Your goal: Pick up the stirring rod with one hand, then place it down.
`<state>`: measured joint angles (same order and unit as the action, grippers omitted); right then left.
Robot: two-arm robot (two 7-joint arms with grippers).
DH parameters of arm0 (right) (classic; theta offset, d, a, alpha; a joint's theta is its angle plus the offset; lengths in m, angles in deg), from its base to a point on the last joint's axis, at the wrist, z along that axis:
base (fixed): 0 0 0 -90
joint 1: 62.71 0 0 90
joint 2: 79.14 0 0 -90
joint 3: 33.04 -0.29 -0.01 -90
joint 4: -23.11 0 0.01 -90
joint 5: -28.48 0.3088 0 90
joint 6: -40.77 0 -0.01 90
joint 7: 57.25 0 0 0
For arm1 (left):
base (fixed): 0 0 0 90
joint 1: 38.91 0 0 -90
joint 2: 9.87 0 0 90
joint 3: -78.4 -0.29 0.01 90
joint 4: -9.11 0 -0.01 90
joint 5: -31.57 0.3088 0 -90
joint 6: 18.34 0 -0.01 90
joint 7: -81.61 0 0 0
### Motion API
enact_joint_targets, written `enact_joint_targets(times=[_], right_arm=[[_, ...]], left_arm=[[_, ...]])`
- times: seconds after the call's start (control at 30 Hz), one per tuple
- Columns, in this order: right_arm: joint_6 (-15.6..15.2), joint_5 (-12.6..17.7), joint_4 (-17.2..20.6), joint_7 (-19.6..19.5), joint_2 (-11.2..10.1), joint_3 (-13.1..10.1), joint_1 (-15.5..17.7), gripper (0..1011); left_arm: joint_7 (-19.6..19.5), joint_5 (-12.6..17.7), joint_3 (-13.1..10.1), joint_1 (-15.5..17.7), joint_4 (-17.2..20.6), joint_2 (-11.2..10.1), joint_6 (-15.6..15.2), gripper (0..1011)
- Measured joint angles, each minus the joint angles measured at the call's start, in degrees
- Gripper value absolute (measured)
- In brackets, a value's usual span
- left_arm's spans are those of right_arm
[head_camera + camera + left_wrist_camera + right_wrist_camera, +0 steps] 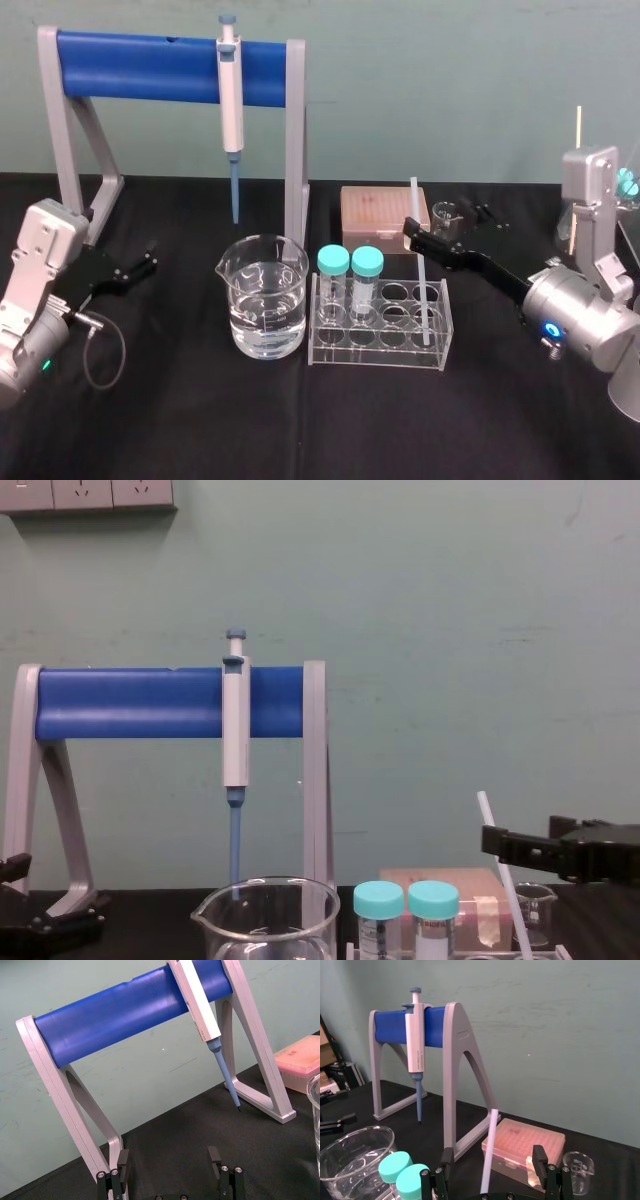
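Black cloth (180,430) covers the table. A pale green wall (450,630) rises behind it, with white sockets (90,492) high at the left in the chest view. The left gripper (140,268) lies low over the cloth at the far left, its jaws spread wide with nothing between them. Beyond it and to its right stands a grey stand with a blue bar (150,68), and a white-and-blue pipette (231,90) hangs from the bar, tip down. Further right of that gripper sits a glass beaker (265,300) partly filled with clear liquid. Just beside the beaker is a clear plastic rack (330,355) holding two tubes with teal caps (350,263); the print on their labels is too small to read.

The stirring rod (414,200) stands slightly tilted at the rack's right end; which row it sits in cannot be told. The right gripper (420,240) reaches in from the right with its jaws apart. The rod rises in the gap between them and seems to touch neither finger. Just behind this gripper are a pink box (380,215) and a small glass cup (445,212).
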<state>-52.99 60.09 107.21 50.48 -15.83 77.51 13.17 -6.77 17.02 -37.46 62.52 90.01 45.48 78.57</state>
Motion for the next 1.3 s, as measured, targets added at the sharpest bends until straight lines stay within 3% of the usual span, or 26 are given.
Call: enact_joint_targets(times=[0.53, 1.0, 1.3], right_arm=[[-3.6, -3.5, -3.9, -0.6, 4.7, 0.5, -3.9, 1004], [-5.7, -6.0, -6.3, -1.2, 6.9, -0.2, -5.3, 1004], [-5.7, -6.4, -6.5, -1.3, 7.1, -0.2, -5.4, 1004]], left_arm=[[0.0, 0.0, 0.0, 0.0, 0.0, 0.0, 0.0, 1000], [0.0, 0.0, 0.0, 0.0, 0.0, 0.0, 0.0, 1000], [0.0, 0.0, 0.0, 0.0, 0.0, 0.0, 0.0, 1000]])
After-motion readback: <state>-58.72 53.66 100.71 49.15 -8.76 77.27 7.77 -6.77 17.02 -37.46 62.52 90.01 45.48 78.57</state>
